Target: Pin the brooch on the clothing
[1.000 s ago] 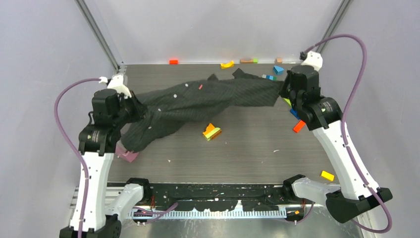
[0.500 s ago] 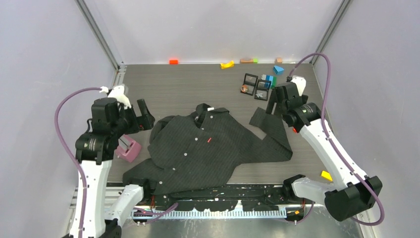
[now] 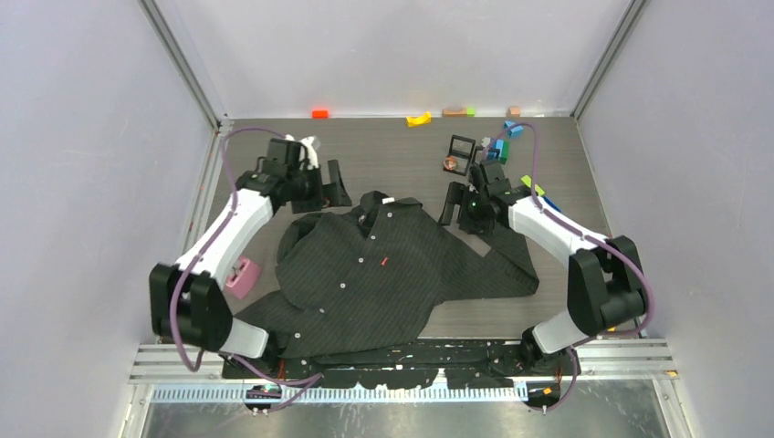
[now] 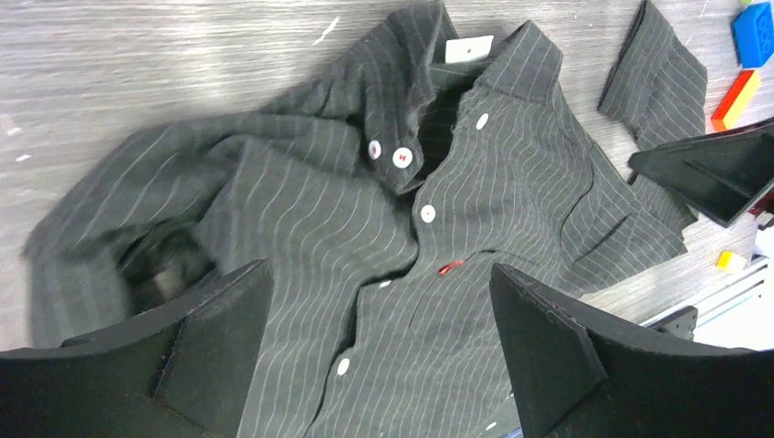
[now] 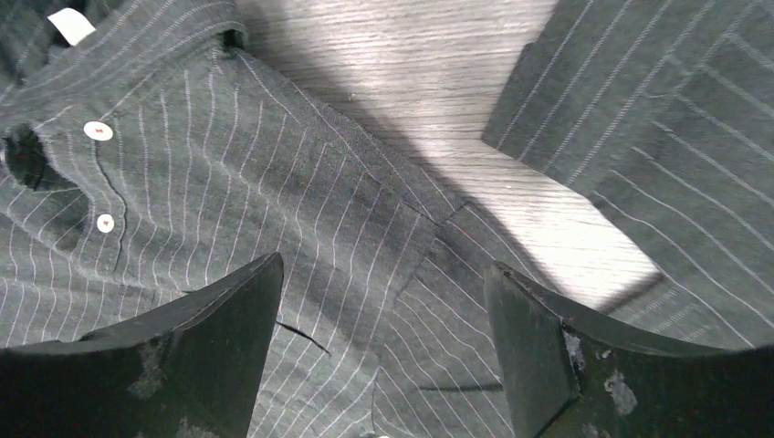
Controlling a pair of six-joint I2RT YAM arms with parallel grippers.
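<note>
**A:** Where is the shirt lying?

**B:** The shirt (image 3: 365,274) is lying spread out, front up, on the grey wood-grain table (image 3: 365,146), directly under both sets of fingers. The left gripper (image 4: 379,274) is hanging with its fingers wide apart, holding nothing. The collar (image 4: 538,59) is sitting just beyond them, and the red tag (image 4: 450,267) between them. The right gripper (image 5: 383,265) is gaping empty too, with a folded sleeve (image 5: 657,137) lying beyond one finger.

**A:** How is it going to handle?

**B:** Softly, I'm guessing. It is thin pinstriped cloth, light, rumpling and sliding easily. Small white buttons (image 4: 427,213) are running down the front. I'd be pinching the flat chest panel beside the red tag, not the loose sleeve.
</note>
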